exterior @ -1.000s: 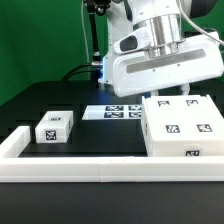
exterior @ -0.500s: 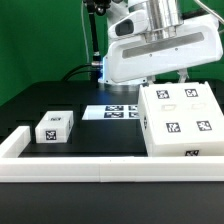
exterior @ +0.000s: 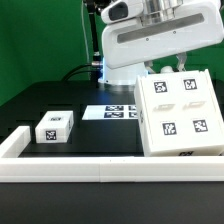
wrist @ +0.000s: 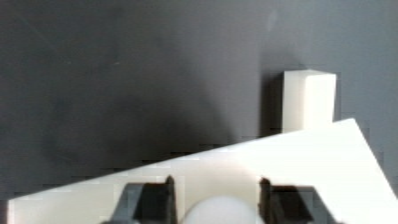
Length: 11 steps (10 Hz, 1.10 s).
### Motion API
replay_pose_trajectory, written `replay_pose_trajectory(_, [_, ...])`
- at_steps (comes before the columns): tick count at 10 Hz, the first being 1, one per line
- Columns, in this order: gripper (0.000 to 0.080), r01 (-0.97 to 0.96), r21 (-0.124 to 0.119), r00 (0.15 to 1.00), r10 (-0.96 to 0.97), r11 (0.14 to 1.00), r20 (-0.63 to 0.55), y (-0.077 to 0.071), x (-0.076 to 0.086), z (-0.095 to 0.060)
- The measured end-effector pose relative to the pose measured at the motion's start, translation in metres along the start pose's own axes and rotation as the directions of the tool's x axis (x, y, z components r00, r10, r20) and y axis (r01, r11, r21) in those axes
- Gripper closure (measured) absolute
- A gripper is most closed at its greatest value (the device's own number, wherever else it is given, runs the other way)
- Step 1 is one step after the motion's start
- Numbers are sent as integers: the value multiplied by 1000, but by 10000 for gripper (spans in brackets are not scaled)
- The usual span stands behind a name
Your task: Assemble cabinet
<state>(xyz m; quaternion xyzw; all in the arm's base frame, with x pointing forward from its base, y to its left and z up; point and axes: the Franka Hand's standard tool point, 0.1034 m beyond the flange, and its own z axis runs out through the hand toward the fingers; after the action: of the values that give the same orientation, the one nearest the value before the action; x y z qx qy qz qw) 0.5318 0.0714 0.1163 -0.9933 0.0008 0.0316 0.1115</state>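
Observation:
The cabinet (exterior: 180,118) is a large white box with tag markers, at the exterior view's right. It is tilted, with its tagged face turned toward the camera and its lower edge near the front rail. My gripper (exterior: 171,68) is at its upper edge and shut on it. In the wrist view the two dark fingers (wrist: 143,203) straddle a white part of the cabinet (wrist: 249,165), with my gripper (wrist: 214,207) closed around it. The fingertips themselves are hidden behind the cabinet in the exterior view.
A small white tagged block (exterior: 53,127) lies at the exterior view's left. The marker board (exterior: 113,111) lies flat behind it on the black table. A long low white border rail (exterior: 90,171) runs along the front and up the left side. A white bar (wrist: 308,100) shows in the wrist view.
My gripper has moved up, and the cabinet has risen and tilted with it, its tagged face turning more toward the camera. The small block has not moved.

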Motion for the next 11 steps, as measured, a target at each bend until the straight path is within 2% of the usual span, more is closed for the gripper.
replay_pose_trajectory(4, [580,2,-1,1000,-2,1000,1,-1,-2,3])
replay_pose_trajectory(6, [580,-23,20,997,21,1000,72,0,5,-9])
replay_pose_trajectory(8, [580,-65,62,989,56,996,140,1,11,-14])
replay_pose_trajectory(11, [580,-62,61,989,53,996,141,1,10,-13])
